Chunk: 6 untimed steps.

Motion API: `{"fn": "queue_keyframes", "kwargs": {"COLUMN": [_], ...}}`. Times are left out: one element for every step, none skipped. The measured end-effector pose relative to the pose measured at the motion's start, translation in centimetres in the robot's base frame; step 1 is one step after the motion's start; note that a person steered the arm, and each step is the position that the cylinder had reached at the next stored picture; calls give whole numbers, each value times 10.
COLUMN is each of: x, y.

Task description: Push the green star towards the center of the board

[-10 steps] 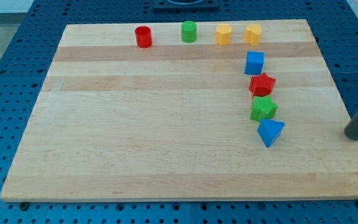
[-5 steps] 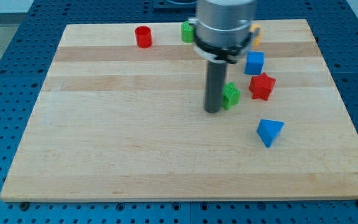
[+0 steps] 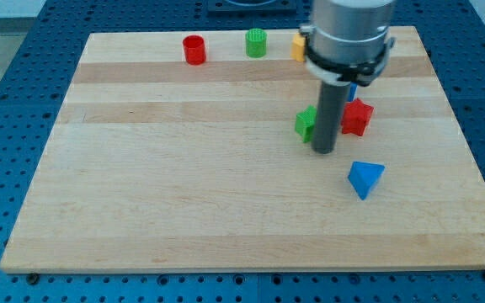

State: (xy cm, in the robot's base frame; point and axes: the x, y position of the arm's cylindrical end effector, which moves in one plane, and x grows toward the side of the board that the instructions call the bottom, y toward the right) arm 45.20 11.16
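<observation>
Camera view, read from the view's left: the pale wooden board (image 3: 183,194), planks running side to side, sits on a blue perforated table (image 3: 7,93). Along the view's top edge stand a red cylinder (image 3: 194,50) and a green cylinder (image 3: 256,42), then a yellow block (image 3: 297,46) half hidden by the arm. Right of the board's middle lies the green star (image 3: 306,124), a small matte plastic piece with notched sides, only its left part showing. Touching it on the view's right is my tip (image 3: 324,151), the flat end of a straight dark rod that has no jaws to open or close (it only pushes). The star therefore lies to the view's left of the tip, on the side facing the board's center, so a leftward push looks the natural next move. Behind the rod, a sliver of a blue block (image 3: 353,87) shows; just right sits a red star (image 3: 358,117), and lower right, well clear, a blue triangular block (image 3: 365,178).
</observation>
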Motion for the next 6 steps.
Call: {"fn": "queue_keyframes", "kwargs": {"x": [-12,-35,-45,-43,-76,-128], "y": [39,5,-117,-190,-180,-142]}}
